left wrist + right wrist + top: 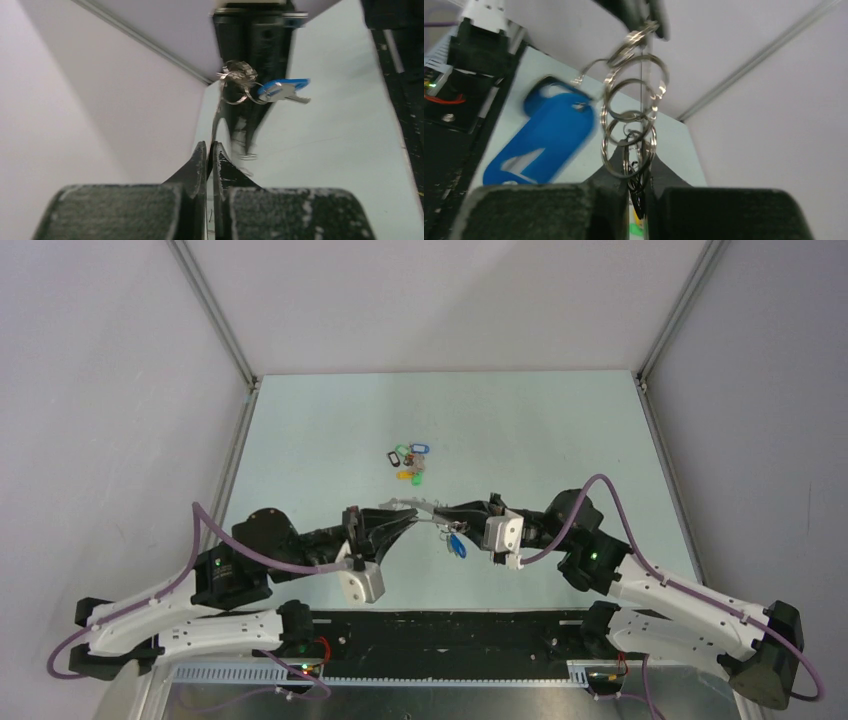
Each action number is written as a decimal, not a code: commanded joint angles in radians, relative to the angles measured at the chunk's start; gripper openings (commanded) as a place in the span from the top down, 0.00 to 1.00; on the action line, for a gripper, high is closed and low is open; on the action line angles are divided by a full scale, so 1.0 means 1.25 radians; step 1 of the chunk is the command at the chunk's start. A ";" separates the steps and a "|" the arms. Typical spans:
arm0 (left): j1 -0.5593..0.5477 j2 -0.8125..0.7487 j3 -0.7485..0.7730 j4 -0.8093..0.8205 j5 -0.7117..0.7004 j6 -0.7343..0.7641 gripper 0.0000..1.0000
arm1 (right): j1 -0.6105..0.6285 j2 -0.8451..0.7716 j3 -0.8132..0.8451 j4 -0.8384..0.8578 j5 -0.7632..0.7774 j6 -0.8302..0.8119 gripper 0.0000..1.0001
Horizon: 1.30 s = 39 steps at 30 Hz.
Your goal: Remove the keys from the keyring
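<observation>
From above, the keyring (413,506) is held off the table (560,440) with its long axis running left to right between the two arms. The left gripper (403,519) is clamped on its left end and the right gripper (447,512) is closed on its right end. A blue key (457,546) dangles just beside the right fingertips, pointing toward the near edge. A cluster of loose coloured key tags (409,462) lies farther back on the table, well apart from both grippers. In the left wrist view, the left gripper (210,150) pinches the keyring (218,117) edge-on, and the loop runs straight away to a bunch of small silvery rings (238,76) with the blue key (283,89) sticking out rightward. In the right wrist view, the right gripper (638,161) is closed on the keyring beside the small silvery rings (634,100), and the blue key (544,145) hangs to their left, tilted.
</observation>
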 commanded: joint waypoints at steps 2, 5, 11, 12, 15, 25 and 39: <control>0.034 -0.013 -0.004 0.105 0.012 -0.042 0.82 | 0.000 -0.019 0.041 -0.004 -0.001 -0.003 1.00; 0.045 -0.027 -0.037 0.163 -0.051 -0.110 0.55 | -0.001 -0.039 0.041 -0.051 0.065 -0.033 1.00; 0.060 -0.069 -0.107 0.217 -0.180 -0.400 0.40 | -0.024 -0.076 0.048 -0.087 0.188 -0.082 1.00; 0.061 -0.083 -0.119 0.227 -0.194 -0.433 0.36 | -0.036 -0.078 0.053 -0.095 0.194 -0.087 1.00; 0.068 -0.105 -0.184 0.291 -0.205 -0.608 0.31 | -0.054 -0.075 0.073 -0.140 0.235 -0.117 1.00; 0.074 -0.030 -0.261 0.463 -0.080 -0.758 0.26 | -0.082 -0.081 0.097 -0.178 0.202 -0.131 1.00; 0.114 0.116 -0.174 0.545 0.013 -0.732 0.31 | -0.078 -0.112 0.108 -0.203 0.166 -0.115 1.00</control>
